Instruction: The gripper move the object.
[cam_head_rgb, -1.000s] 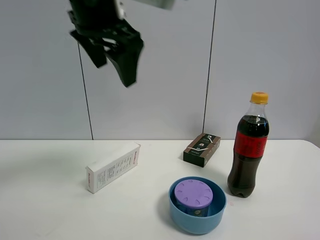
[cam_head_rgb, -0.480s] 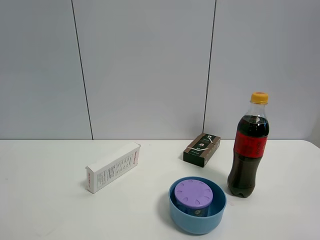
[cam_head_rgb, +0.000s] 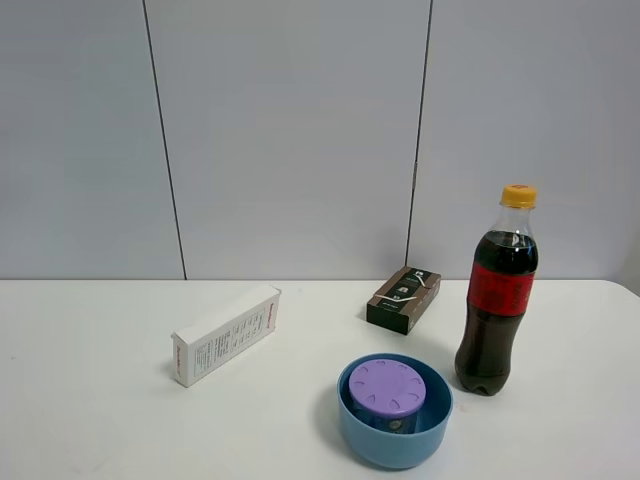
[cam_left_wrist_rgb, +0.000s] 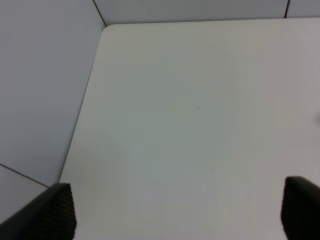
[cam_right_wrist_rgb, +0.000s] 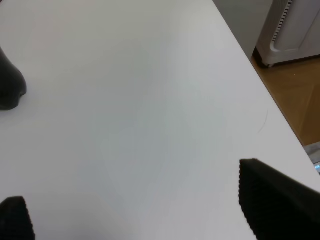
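Observation:
The lavender-purple tub (cam_head_rgb: 391, 390) with its dimpled lid sits inside a blue bowl (cam_head_rgb: 372, 445) at the front of the white table in the exterior high view. No arm or gripper shows in that view. In the left wrist view my left gripper (cam_left_wrist_rgb: 177, 212) is open and empty over bare table, with only its two black fingertips (cam_left_wrist_rgb: 57, 210) showing. In the right wrist view my right gripper (cam_right_wrist_rgb: 135, 200) is open and empty over bare table near the table's edge, its fingertips (cam_right_wrist_rgb: 270, 195) wide apart.
A white carton (cam_head_rgb: 226, 333) lies left of the bowl. A dark small box (cam_head_rgb: 404, 298) lies behind it. A cola bottle (cam_head_rgb: 497, 292) with an orange cap stands right of the bowl; its base (cam_right_wrist_rgb: 10, 87) shows in the right wrist view. A grey panelled wall backs the table.
One second ago a black gripper hung at the top left of the exterior high view; it has since left that view. The objects on the table have not moved.

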